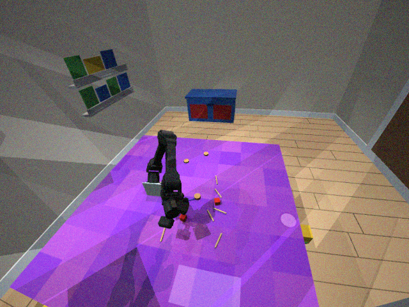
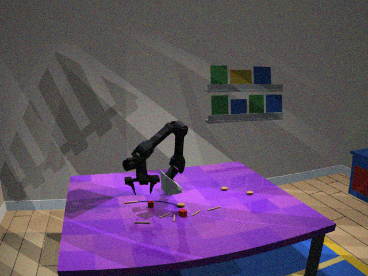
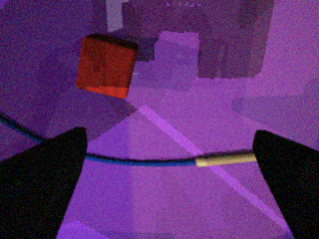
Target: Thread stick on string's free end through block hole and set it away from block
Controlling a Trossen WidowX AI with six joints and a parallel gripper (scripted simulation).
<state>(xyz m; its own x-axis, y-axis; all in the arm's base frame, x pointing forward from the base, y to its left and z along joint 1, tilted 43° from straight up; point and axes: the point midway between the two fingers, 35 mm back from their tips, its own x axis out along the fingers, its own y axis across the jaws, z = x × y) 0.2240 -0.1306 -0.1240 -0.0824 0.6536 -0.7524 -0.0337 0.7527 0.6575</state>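
Note:
The string's thin wooden stick (image 1: 162, 235) (image 2: 129, 202) (image 3: 226, 158) lies on the table. The blue string (image 2: 157, 201) (image 3: 140, 162) curves from it to the round wooden button (image 1: 197, 196) (image 2: 180, 204). My gripper (image 2: 142, 193) (image 3: 171, 137) is wide open and empty above the table, near the stick and string. In the wrist view the right finger covers the stick's far end. One red block (image 1: 183, 217) (image 2: 150, 203) (image 3: 106, 67) stands beside the string. Another red block (image 1: 216, 201) (image 2: 182, 213) stands past the button. I cannot tell which has the hole.
Several loose sticks lie around the second red block, one (image 1: 218, 240) (image 2: 142, 222) farther off. Two loose wooden discs, one (image 1: 186, 160) (image 2: 224, 188) and another (image 1: 206, 153) (image 2: 249, 192), lie toward the back. A pale panel (image 1: 152, 189) (image 2: 170, 184) stands by the arm's base.

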